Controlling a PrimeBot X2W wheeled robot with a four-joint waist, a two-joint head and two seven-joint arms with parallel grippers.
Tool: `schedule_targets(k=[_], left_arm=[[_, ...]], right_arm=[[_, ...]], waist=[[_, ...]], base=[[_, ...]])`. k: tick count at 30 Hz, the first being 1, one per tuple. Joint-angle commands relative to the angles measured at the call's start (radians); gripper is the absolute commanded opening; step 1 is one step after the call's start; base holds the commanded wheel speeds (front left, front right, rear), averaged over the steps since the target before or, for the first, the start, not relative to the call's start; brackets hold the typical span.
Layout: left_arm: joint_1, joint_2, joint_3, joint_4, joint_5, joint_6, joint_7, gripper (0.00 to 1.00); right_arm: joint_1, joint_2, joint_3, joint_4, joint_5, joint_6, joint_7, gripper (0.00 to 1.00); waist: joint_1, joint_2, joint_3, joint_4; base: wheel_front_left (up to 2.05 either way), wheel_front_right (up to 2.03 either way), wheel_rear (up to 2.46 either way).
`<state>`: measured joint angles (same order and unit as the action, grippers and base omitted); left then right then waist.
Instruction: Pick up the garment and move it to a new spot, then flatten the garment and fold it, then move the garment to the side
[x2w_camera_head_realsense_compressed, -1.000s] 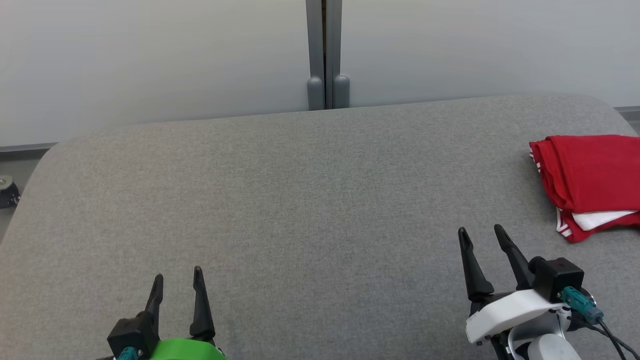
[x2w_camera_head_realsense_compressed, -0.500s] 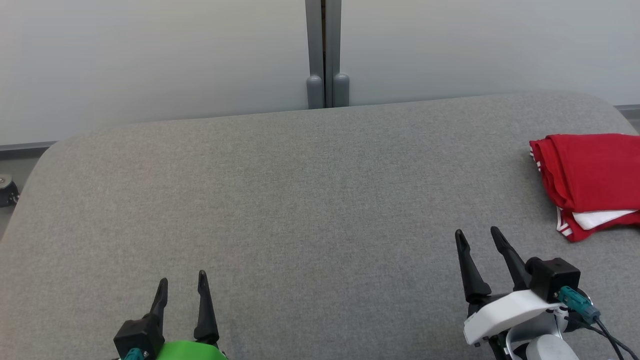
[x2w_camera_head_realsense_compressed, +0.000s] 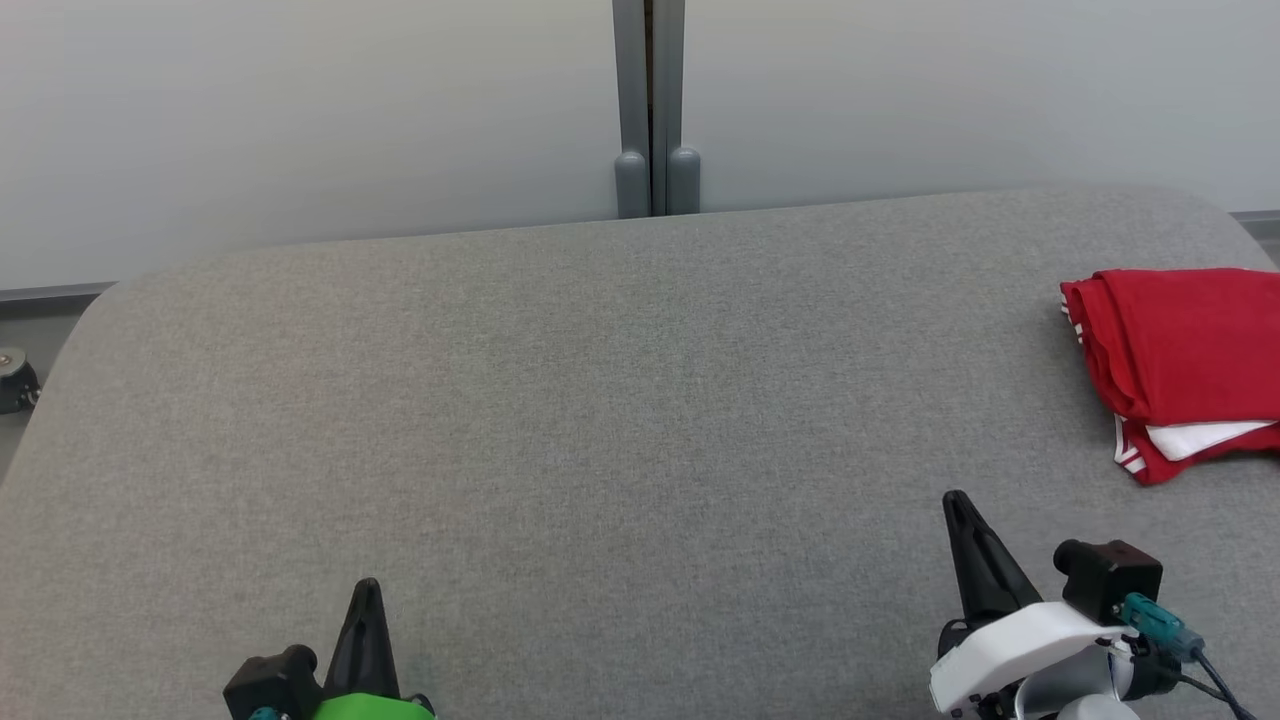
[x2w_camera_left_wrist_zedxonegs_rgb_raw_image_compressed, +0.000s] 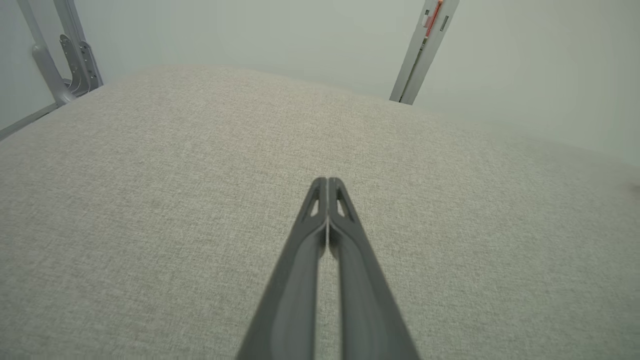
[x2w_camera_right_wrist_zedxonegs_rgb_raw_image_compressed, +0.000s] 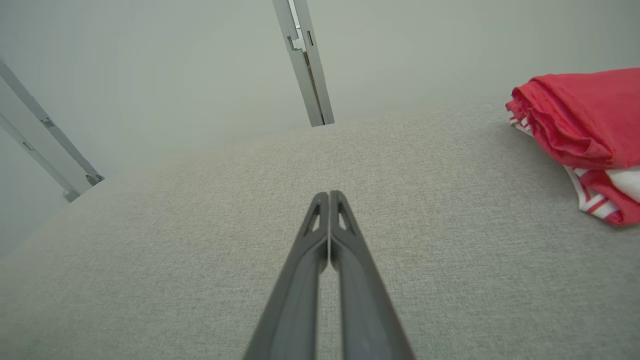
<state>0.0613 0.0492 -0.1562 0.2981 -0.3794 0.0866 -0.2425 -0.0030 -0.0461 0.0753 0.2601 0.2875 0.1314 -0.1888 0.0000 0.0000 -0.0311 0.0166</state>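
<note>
A folded red garment with white striped trim lies at the right edge of the grey table; the right wrist view has the garment at its right side. Low at the left of the head view my left gripper is shut with nothing in it, its tips pressed together. My right gripper is shut and empty too, near the front right, well short of the garment and left of it. Its closed tips hover over bare cloth.
A pale wall with a grey vertical post stands behind the table's far edge. A small dark fitting sits on the floor off the table's left edge. More grey frame bars show in the left wrist view.
Both grippers have closed from open to shut. Both have sunk a little toward the table. The garment has not moved.
</note>
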Motion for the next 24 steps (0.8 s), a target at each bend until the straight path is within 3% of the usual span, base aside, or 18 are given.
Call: schedule_targets(k=[1,24], left_arm=[[-0.018,0.001,0.015,-0.015,-0.044,-0.011,0.01,0.0],[-0.066,0.001,0.09,-0.028,-0.391,-0.072,0.112,0.0]], right_arm=[[-0.019,-0.003,-0.007,-0.016,0.05,0.0,0.008,0.0],[-0.047,-0.012,-0.051,-0.017,0.432,0.0,0.086,0.0]], waist=[[0.0,0.0,0.0,0.0],[0.0,0.0,0.007,-0.003]], base=[[0.0,0.0,0.0],[0.0,0.0,0.0]])
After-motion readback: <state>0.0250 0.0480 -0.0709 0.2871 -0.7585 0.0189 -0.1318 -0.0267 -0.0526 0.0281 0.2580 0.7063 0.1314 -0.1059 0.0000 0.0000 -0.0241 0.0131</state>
